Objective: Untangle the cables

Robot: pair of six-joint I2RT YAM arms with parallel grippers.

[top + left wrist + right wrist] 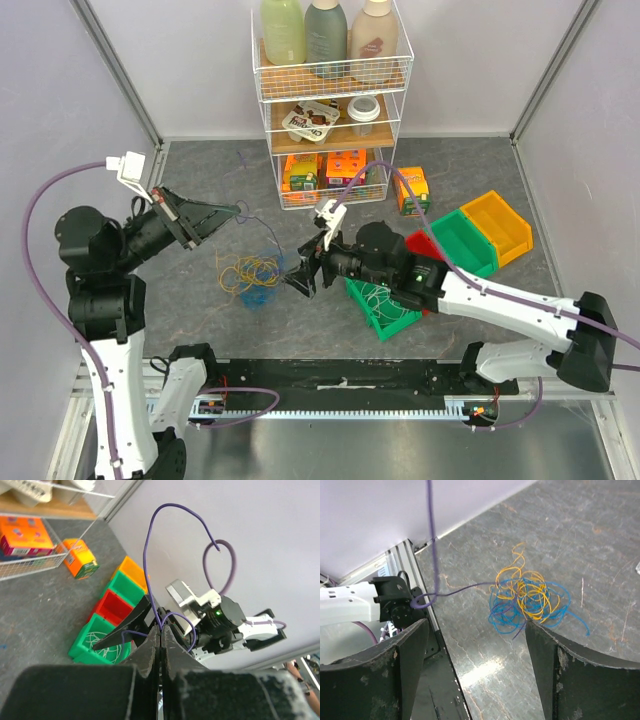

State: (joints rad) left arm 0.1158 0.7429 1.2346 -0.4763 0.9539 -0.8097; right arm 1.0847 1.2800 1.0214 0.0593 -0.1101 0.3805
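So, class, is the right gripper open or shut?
Open: the right gripper has its fingers wide apart, gripping nothing; the cable tangle lies on the table.

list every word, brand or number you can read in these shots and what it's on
None can be read in any view.
Bottles, top of the wire rack: labels too small.
Tub, middle of the rack: print blurred.
Orange boxes, bottom of the rack: print too small.
Orange carton on the table: print blurred in both the top and left wrist views.
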